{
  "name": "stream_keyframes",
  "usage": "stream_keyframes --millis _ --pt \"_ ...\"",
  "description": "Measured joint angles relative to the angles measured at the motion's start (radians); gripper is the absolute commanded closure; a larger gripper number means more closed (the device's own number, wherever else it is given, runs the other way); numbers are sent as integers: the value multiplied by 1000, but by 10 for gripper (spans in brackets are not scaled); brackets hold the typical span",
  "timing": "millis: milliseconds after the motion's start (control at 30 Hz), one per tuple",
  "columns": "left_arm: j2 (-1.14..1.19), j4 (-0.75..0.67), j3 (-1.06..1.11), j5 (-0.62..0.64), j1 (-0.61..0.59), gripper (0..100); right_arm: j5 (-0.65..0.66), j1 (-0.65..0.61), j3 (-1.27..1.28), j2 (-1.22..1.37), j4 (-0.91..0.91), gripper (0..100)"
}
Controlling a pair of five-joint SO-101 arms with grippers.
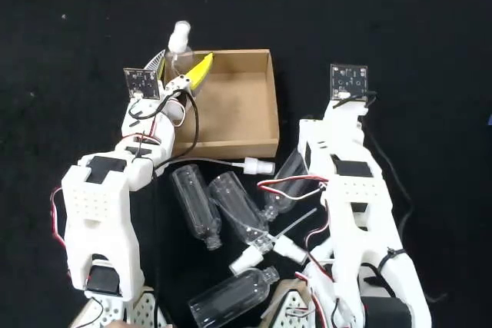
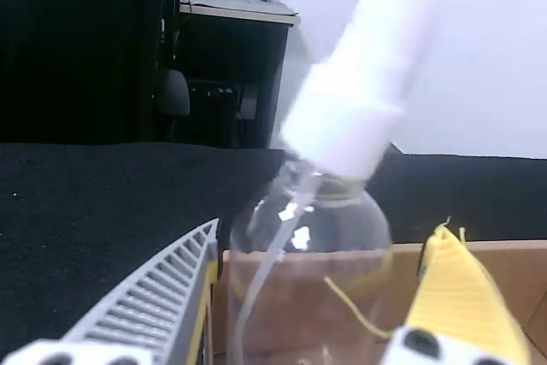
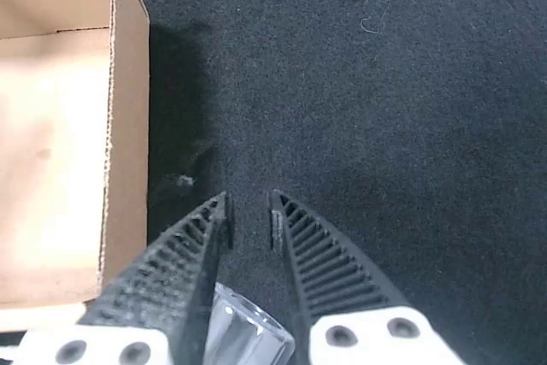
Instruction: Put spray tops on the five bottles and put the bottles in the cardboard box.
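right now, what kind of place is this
Likely a robotics lab bench: the left arm on a black table, its fingers open around a bottle, and a desk and white wall behind.

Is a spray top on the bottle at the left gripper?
On: a white spray top caps the bottle at the left gripper, its tube hanging inside.

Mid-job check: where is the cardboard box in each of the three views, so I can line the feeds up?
High view: cardboard box at upper centre, open side up, between the two arms.
Left wrist view: cardboard box just behind the capped bottle at the left gripper.
Right wrist view: cardboard box beside the right gripper, side wall nearest.
Shared landmark: the black table cover around the box.
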Motion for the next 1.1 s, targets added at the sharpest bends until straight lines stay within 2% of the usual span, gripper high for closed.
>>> stream_keyframes --millis 333,533,867,1100 --pt "-2 0 0 0 0 651 0 0 0 0 0 938" --pt "-114 40 92 0 3 651 0 0 0 0 0 938" --pt "-390 549 103 2 -15 651 0 0 0 0 0 938" --pt "-497 936 46 2 -14 651 0 0 0 0 0 938"
